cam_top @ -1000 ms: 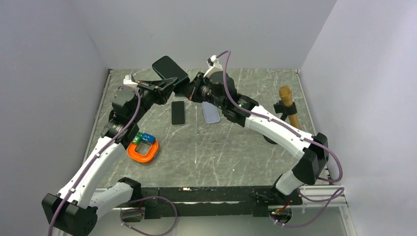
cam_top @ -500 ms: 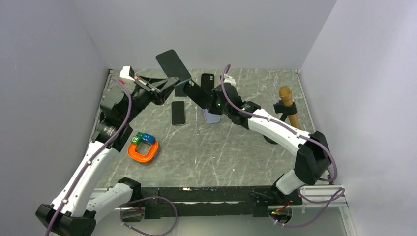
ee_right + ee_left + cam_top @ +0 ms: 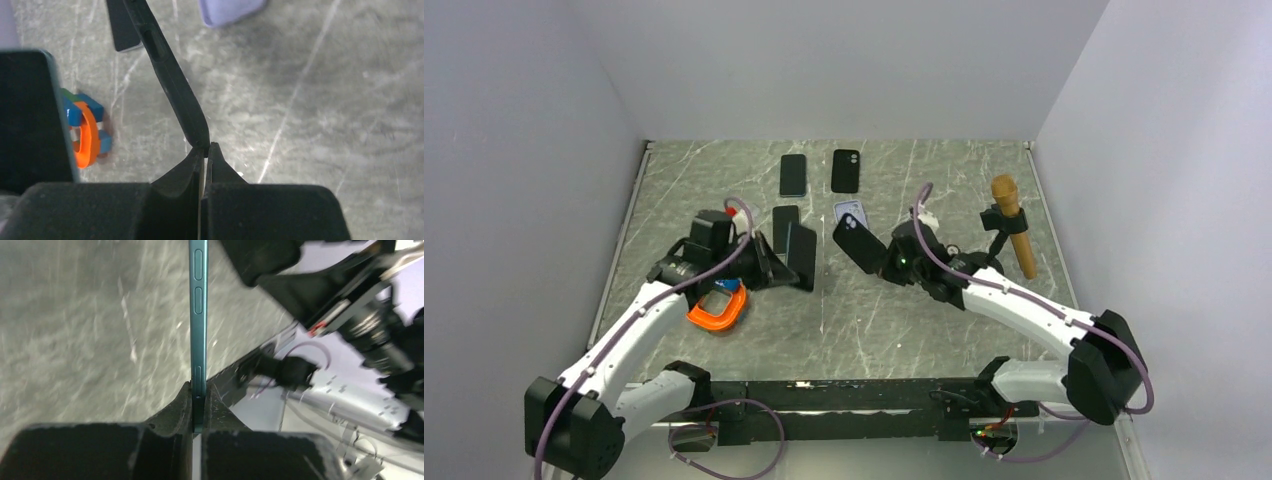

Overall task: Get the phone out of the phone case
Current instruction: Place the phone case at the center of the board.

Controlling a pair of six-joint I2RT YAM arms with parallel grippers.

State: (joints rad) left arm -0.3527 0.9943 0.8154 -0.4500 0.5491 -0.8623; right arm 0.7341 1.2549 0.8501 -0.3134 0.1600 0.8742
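My left gripper (image 3: 786, 268) is shut on the lower end of a dark teal phone (image 3: 804, 256) and holds it on edge well above the table, left of centre. In the left wrist view the phone's thin teal side (image 3: 198, 315) rises from between my fingers (image 3: 198, 407). My right gripper (image 3: 877, 262) is shut on the corner of an empty black phone case (image 3: 853, 243), tilted above the table. In the right wrist view the case's edge (image 3: 167, 75) runs up and left from the pinch (image 3: 204, 150). Phone and case are apart.
A dark phone (image 3: 793, 175) and a black case (image 3: 845, 170) lie at the back. Another black phone (image 3: 784, 220) and a lavender case (image 3: 848, 211) lie mid-table. An orange ring with blue blocks (image 3: 717, 308) sits by the left arm. A brown microphone on a stand (image 3: 1010, 222) is at the right.
One second ago both grippers held the cased phone together high at the back. The phone came out of the case, and both arms have dropped towards the near side and moved apart.
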